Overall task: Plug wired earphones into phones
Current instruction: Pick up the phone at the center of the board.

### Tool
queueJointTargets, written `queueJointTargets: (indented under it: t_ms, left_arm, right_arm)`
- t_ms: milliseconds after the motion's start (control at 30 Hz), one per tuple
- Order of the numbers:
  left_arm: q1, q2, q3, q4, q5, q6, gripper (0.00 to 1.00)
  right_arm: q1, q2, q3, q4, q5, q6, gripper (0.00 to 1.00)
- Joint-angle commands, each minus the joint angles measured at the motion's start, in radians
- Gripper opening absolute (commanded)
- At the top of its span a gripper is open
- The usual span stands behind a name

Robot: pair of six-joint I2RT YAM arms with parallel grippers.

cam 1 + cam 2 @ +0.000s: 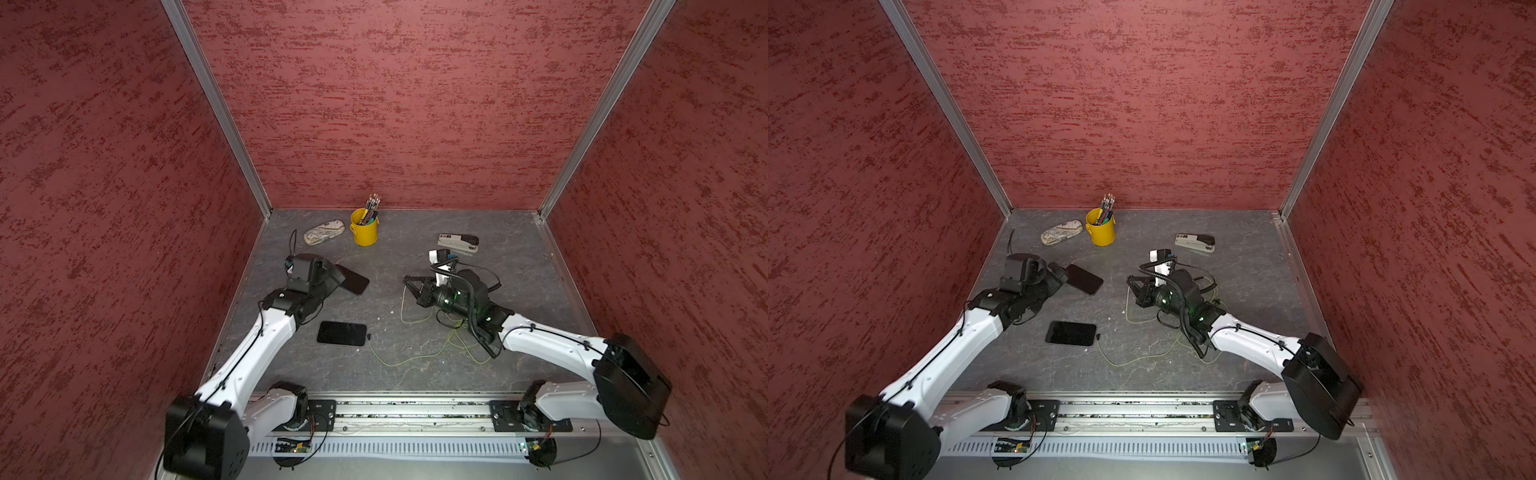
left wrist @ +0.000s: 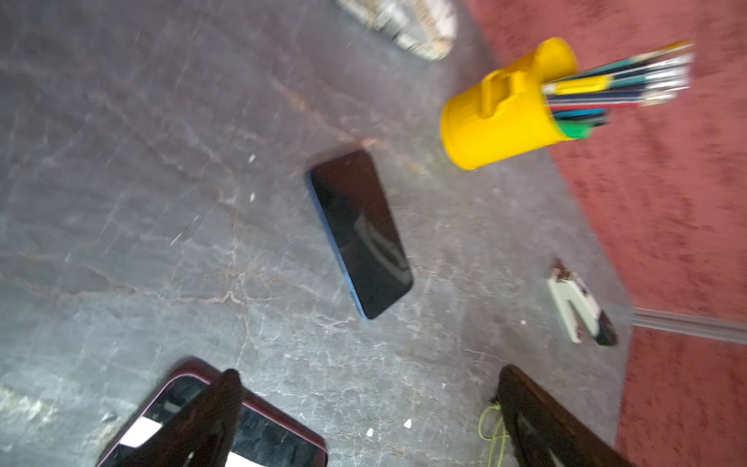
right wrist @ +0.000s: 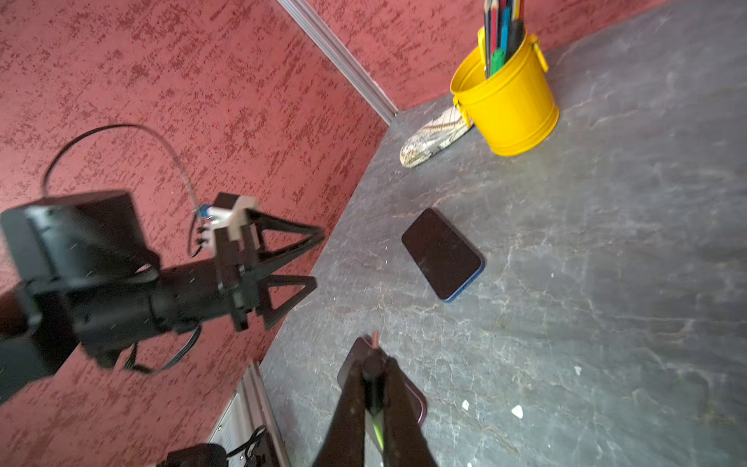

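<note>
Above the worktop, the left claw was held wide and empty, while the right claw was clamped on the loose earphone plug. The near phone was judged already plugged, its green cable trailing off; the far phone was left unconnected. That seating was too small to be confirmed, and no earbuds could be made out.

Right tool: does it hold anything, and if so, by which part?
The right tool is shut on an earphone plug, pinching its black barrel; the green cable trails behind it. The left tool is open and holds nothing.
</note>
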Motion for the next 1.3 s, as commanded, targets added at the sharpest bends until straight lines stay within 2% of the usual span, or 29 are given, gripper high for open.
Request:
queueJointTargets:
  t_ms: [0,133,267,433,933,1267]
  left_arm:
    - [0.0,0.174,0.115,-0.179,0.033,-0.128,1.0]
    - [-0.04,0.36,0.226,-0.211,0.014,-0.192,1.0]
    - [-0.08,0.475,0.312,-0.219,-0.05,-0.241,1.0]
    - [-0.088,0.599,0.414,-0.287,-0.094,-0.266,1.0]
    - [-0.101,0.782,0.591,-0.353,-0.115,-0.292,1.0]
    - [-0.118,0.848,0.638,-0.389,-0.14,-0.319,0.97]
  right_arm:
    - [-0.02,0.045,-0.033,0.199,-0.143,0.084,0.0]
    - [-0.022,0.114,-0.047,0.236,-0.161,0.1,0.0]
    - [-0.025,0.182,-0.075,0.316,-0.182,0.13,0.0]
    - [-0.028,0.254,-0.092,0.411,-0.228,0.169,0.0]
    - [-0.029,0.292,-0.061,0.314,-0.202,0.127,0.0]
    - [-0.029,0.297,-0.059,0.301,-0.189,0.122,0.0]
